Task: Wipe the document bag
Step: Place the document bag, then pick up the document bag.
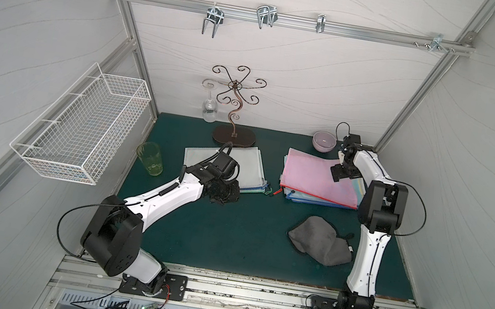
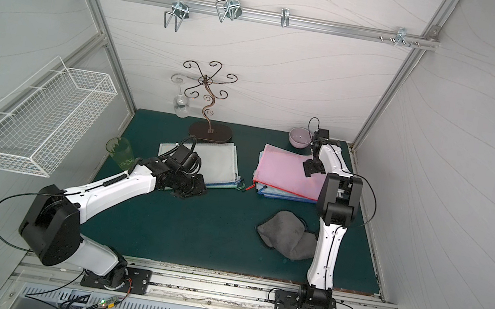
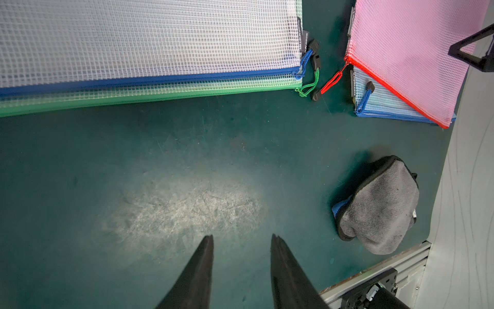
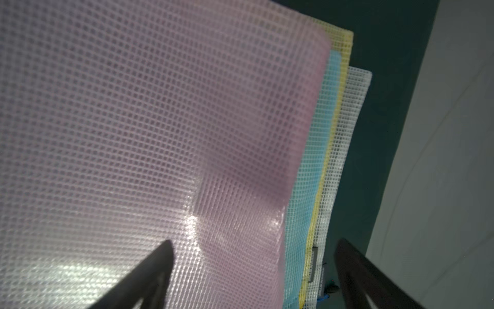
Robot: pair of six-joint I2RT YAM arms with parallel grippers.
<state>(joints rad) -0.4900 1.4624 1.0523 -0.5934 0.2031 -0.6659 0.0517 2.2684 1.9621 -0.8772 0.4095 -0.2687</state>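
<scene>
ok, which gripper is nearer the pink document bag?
Right. The right gripper hangs open over the pink document bag, near its edge; the left gripper is off to the side, over bare mat in front of the other bag stack.

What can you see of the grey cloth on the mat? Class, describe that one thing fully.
The grey cloth is a fuzzy, towel-like rag with a dark stitched border and a small white tag. It lies crumpled in a loose heap on the green mat, nearer the front than the stack of document bags and apart from it. Nothing grips it.
</scene>
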